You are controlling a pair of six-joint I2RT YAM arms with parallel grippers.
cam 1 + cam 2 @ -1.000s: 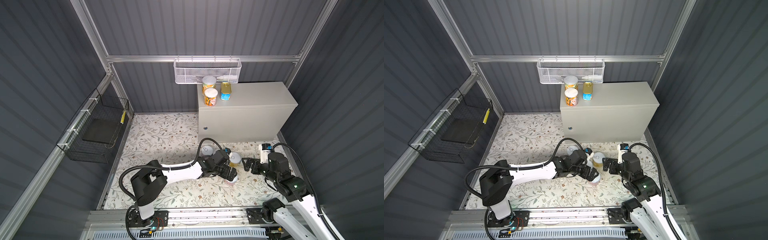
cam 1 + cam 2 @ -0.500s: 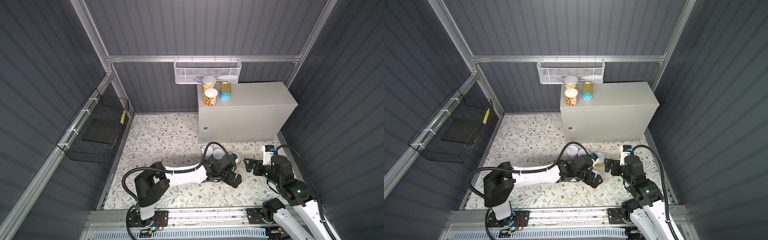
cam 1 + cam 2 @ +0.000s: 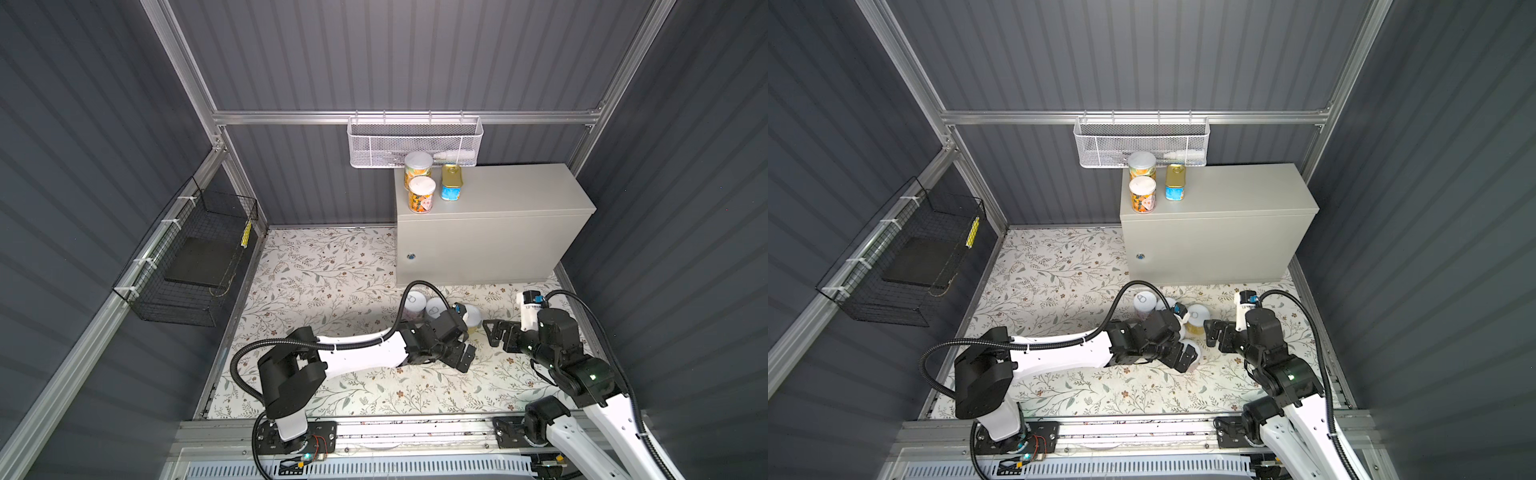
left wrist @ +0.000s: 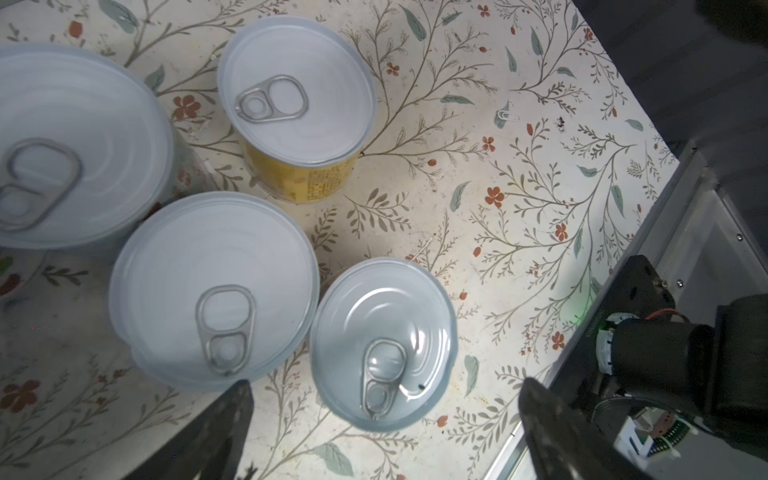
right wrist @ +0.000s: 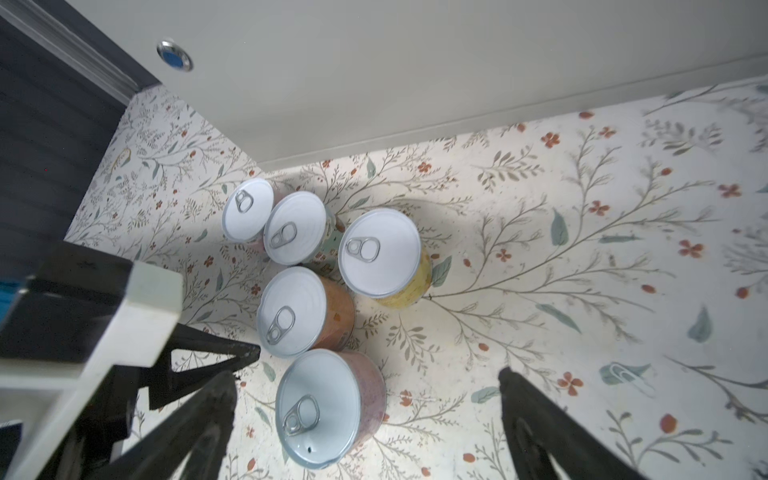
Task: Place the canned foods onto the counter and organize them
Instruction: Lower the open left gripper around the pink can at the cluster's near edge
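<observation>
Where grey walls [image 3: 83,124] enclose, floral mat [image 3: 324,282], counter [image 3: 498,195]

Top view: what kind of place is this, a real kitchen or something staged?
Probably a staged robot test cell, not a real kitchen: dark panel walls on an aluminium frame, robot arms mounted on a front rail, and a grey metal cabinet serving as the counter, with cans on top.

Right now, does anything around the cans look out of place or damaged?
Nothing damaged or spilled: the five cans on the floral mat stand upright. One stray: a paper clip on the mat, apart from them.
</observation>
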